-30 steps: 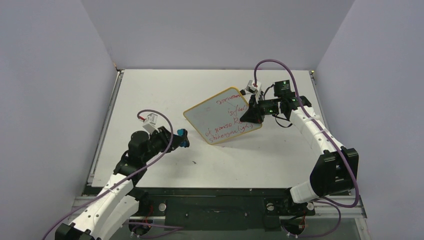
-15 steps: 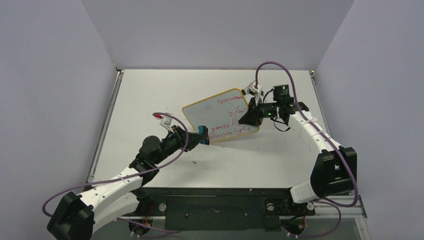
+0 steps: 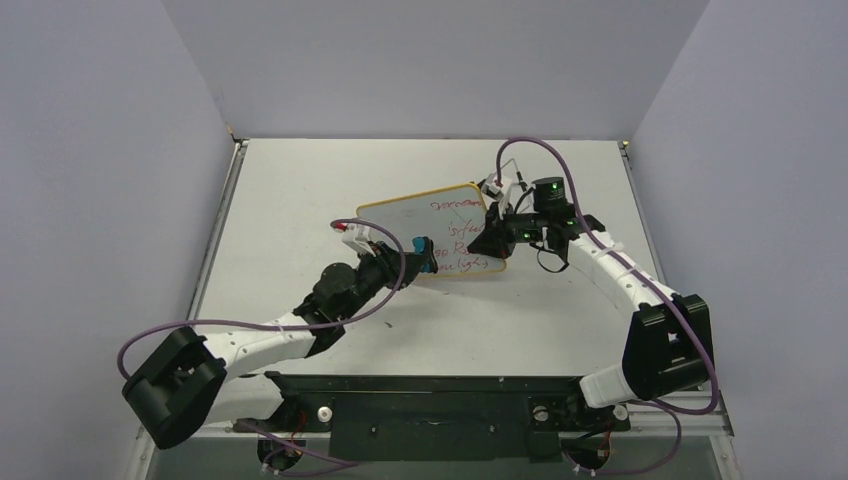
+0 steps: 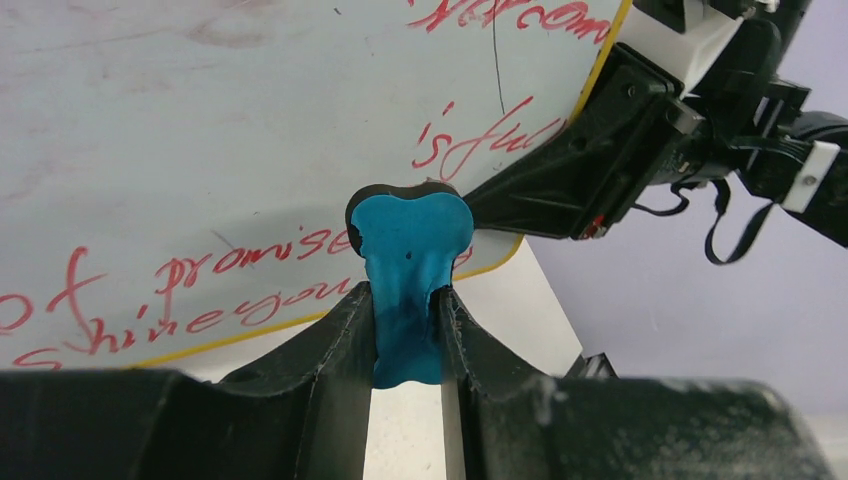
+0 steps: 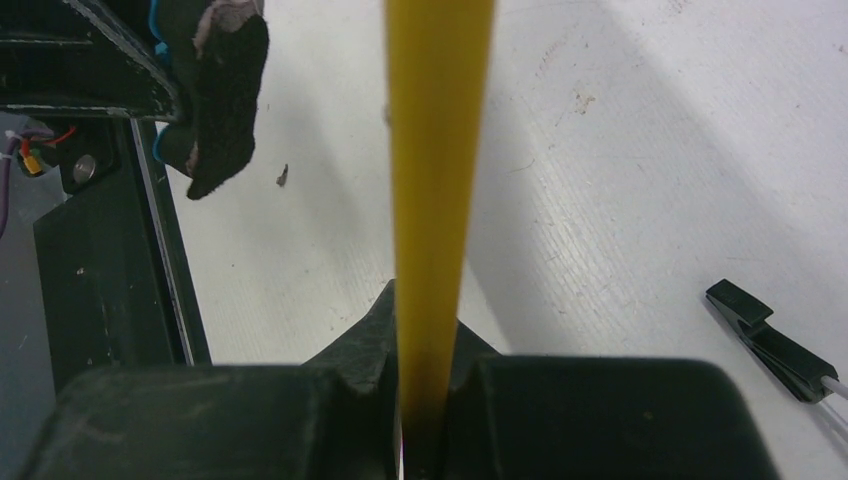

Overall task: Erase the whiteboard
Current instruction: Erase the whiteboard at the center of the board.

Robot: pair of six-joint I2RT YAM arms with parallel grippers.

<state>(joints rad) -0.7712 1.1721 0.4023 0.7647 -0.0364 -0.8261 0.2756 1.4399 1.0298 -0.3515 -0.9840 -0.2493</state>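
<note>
wiping step: right gripper (image 5: pixel 428 310) clamps the whiteboard (image 4: pixel 200 150), left gripper (image 4: pixel 408 300) pinches the eraser (image 4: pixel 410 240), its tip beyond the jaws should press and sweep next.

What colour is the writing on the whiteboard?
Red, clearest in the left wrist view of the whiteboard.

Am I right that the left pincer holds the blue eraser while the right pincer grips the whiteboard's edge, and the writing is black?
No: the writing on the whiteboard is red, as the left wrist view shows. The left pincer does hold the blue eraser, the right pincer the board's edge.
</note>
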